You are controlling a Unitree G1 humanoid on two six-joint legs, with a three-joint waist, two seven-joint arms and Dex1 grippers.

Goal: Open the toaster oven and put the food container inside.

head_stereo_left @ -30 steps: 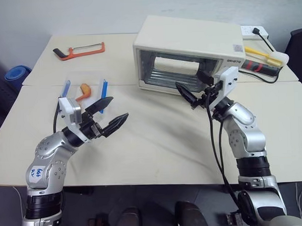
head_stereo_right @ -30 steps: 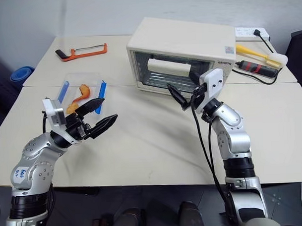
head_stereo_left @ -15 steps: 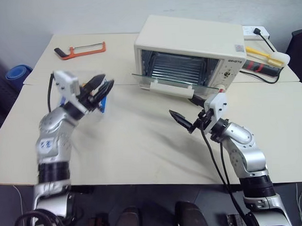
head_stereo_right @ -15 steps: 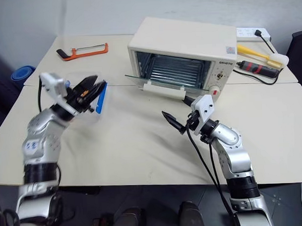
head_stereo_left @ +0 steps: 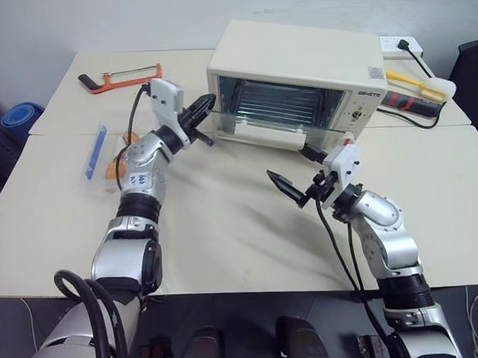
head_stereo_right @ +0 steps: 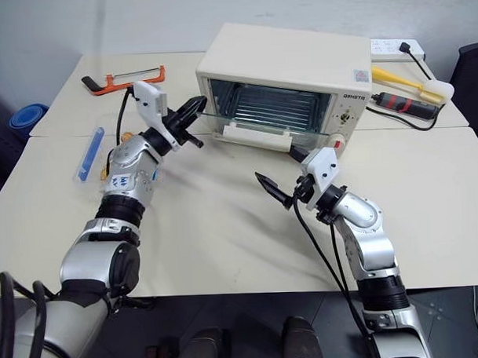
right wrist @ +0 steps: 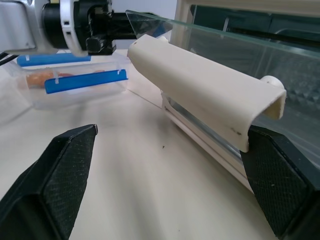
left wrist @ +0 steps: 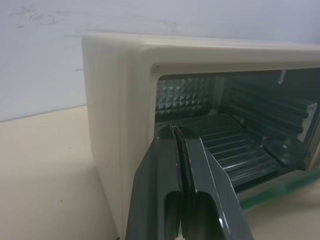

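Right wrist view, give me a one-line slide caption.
Open right gripper facing the toaster oven door's handle, food container behind.

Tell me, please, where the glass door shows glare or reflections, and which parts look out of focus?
Right wrist view: the toaster oven door's glass reflects pale light, and the right gripper fingers look soft. Left wrist view: the shut left gripper is blurred; the door edge glows green.
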